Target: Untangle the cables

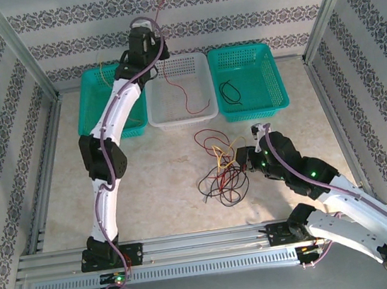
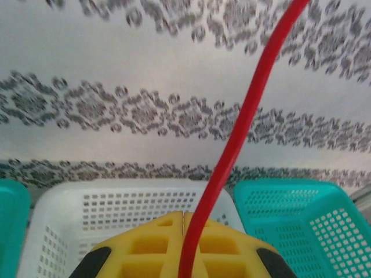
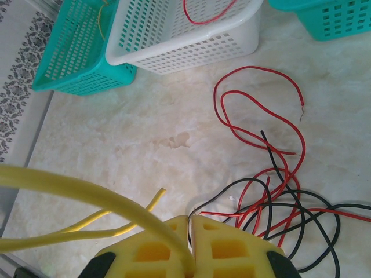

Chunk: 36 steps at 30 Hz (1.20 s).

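The tabletop point(image 1: 164, 191) has three baskets at the far side: a left basket point(image 1: 93, 111), a white basket point(image 1: 183, 120) and a right basket point(image 1: 255, 112). The left pincer point(image 2: 183, 223) is high over the white basket, clenched on a red cable point(image 2: 243, 133). The right pincer point(image 3: 189, 227) grips a yellow cable point(image 3: 87, 194), just right of the tangle point(image 1: 220, 175) of cables in the middle. A black cable point(image 1: 230, 91) lies in the right basket.

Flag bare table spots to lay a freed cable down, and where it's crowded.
Free: the table between the left arm and the cable tangle; also the strip left of that arm. Crowded: the tangle beside the right gripper, and the near right corner under the right arm.
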Available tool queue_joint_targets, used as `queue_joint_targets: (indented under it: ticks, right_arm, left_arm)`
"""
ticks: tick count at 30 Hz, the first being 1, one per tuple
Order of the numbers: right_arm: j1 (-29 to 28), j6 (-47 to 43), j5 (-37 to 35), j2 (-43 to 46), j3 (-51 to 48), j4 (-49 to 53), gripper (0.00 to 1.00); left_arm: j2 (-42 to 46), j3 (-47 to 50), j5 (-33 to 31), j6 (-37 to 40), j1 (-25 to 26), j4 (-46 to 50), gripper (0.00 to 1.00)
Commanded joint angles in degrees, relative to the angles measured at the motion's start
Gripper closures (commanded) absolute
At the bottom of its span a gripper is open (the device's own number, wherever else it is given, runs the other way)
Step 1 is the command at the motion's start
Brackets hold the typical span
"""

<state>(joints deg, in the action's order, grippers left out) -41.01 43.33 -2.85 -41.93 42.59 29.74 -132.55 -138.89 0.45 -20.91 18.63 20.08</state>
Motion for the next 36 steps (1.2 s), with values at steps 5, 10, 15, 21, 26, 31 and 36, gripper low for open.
queue_joint_targets:
  ticks: [5,10,15,21,26,31,36]
  right_arm:
    - [-0.2,0.37,1.19,0.37,-0.95,-2.13,1.0]
    - [-0.14,0.2,1.78,-0.86,-0.43,-3.1,1.0]
    - [-0.29,0.2,1.86,-1.84,1.35,-3.33,1.0]
    - [-0.06,-1.2,1.34,-2.86,7.66,-1.22,1.0]
    - [-0.05,-3.66,0.85,-4.84,14.69,0.57,1.0]
    - [-0.12,-4.83,1.32,-7.9,20.27,1.46,1.0]
    - [-1.08,-4.46,4.05,-12.48,23.29,-0.08,1.0]
  left_arm:
    - [-7.82,-5.82,6.85,1.08,0.87,13.81,1.0]
    - [-8.28,-3.99,8.55,1.73,1.75,15.56,0.75]
    - [-5.2,-1.38,8.52,1.74,2.05,13.84,0.0]
    - [3.64,-0.35,7.18,2.11,2.11,15.49,0.01]
    - [21.79,17.93,10.64,2.14,2.11,7.29,0.01]
    - [45.4,46.75,23.07,-1.97,2.11,-12.49,0.21]
    - [57.73,61.55,39.66,-7.79,4.9,-17.86,0.31]
